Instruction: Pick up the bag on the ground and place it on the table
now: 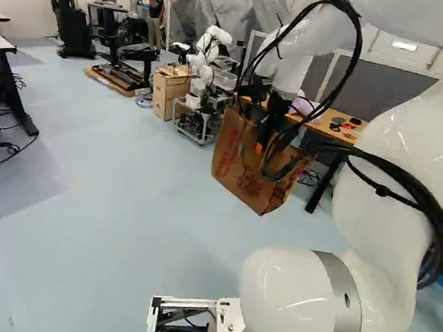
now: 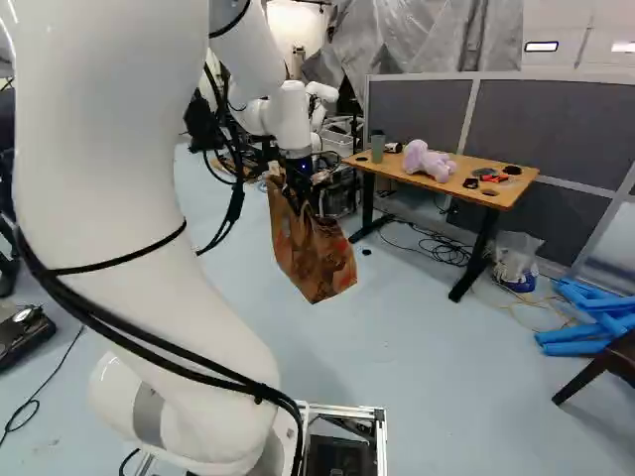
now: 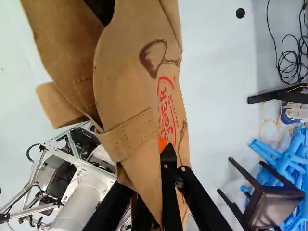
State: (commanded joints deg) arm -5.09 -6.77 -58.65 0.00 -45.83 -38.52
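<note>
My gripper (image 2: 301, 177) is at the arm's end in the right base view, with the brown paper bag (image 2: 310, 248) hanging tilted below it, off the floor. In the wrist view the gripper (image 3: 166, 151) is shut on the bag (image 3: 127, 91) near its handle; one orange pad shows against the paper and the other finger is largely hidden. The left base view shows the bag (image 1: 251, 166) beneath the black gripper. The wooden-topped table (image 2: 516, 188) stands beyond the bag, to its right in the right base view.
On the table lie a purple plush toy (image 2: 429, 162), a green cup (image 2: 377, 147) and small dark items. Cables (image 2: 442, 248) and a white plastic bag (image 2: 516, 258) are on the floor by it. Blue tubes (image 2: 595, 317) and a dark chair (image 2: 605, 365) stand right. Another robot (image 1: 208, 63) is behind.
</note>
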